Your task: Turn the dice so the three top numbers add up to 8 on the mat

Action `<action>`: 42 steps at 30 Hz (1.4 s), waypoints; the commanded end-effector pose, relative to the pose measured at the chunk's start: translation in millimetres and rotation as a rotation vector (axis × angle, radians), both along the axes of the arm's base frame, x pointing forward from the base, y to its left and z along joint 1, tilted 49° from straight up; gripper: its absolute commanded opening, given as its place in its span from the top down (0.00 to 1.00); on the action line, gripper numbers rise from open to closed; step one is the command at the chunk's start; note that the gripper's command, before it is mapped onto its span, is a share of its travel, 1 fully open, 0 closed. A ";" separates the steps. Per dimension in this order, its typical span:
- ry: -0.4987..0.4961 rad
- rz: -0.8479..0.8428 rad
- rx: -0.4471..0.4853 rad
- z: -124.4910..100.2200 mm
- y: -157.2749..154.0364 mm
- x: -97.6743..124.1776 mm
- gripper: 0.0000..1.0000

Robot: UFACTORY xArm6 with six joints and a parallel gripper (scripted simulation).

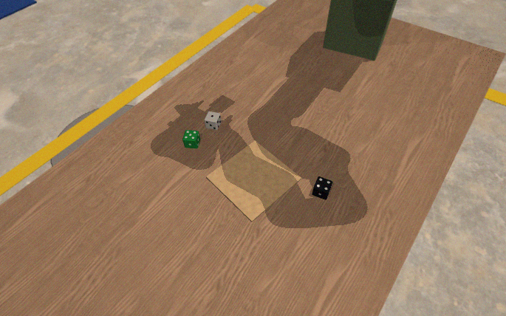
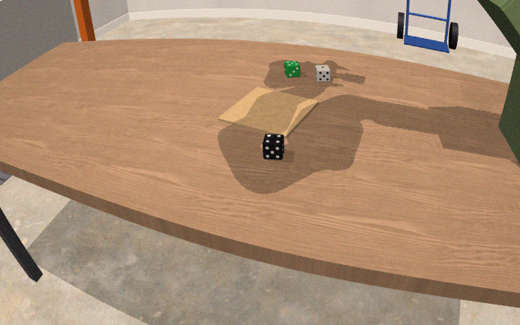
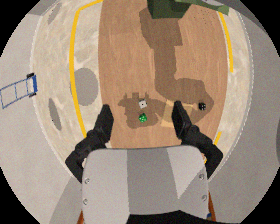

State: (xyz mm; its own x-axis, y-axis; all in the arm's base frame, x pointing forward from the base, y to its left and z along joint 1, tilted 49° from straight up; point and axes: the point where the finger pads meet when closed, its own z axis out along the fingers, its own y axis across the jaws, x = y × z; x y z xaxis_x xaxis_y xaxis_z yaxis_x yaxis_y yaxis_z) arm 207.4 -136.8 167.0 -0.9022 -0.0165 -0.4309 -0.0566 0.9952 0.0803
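Hand (image 3: 141, 110) fully open, nothing gripped, held above table (image 1: 128, 243) (image 2: 132, 161) (image 3: 126, 50). In wrist view, white die (image 1: 213, 120) (image 2: 323, 73) (image 3: 143, 104) (1 up) & green die (image 1: 191, 139) (image 2: 292, 68) (image 3: 143, 118) (5 up) framed btwn fingertips, near each other but apart. Mat (image 1: 260, 176) (image 2: 269, 108) (image 3: 168, 120) partly hidden by RH-side finger in pic; black die (image 1: 322, 187) (image 2: 273, 146) (image 3: 202, 106) (4 up) seen past same finger. All 3 dice flat on table, off mat; tops total 10, 8 req'd.
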 end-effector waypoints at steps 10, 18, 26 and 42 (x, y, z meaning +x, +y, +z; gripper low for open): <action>-0.001 0.000 -0.002 0.8 -0.5 0.3 0.00; -0.002 -0.001 -0.001 0.9 -0.5 0.5 0.00; -0.109 -0.187 0.167 22.8 4.1 51.3 0.00; -0.194 -0.559 0.513 44.8 8.7 129.4 0.00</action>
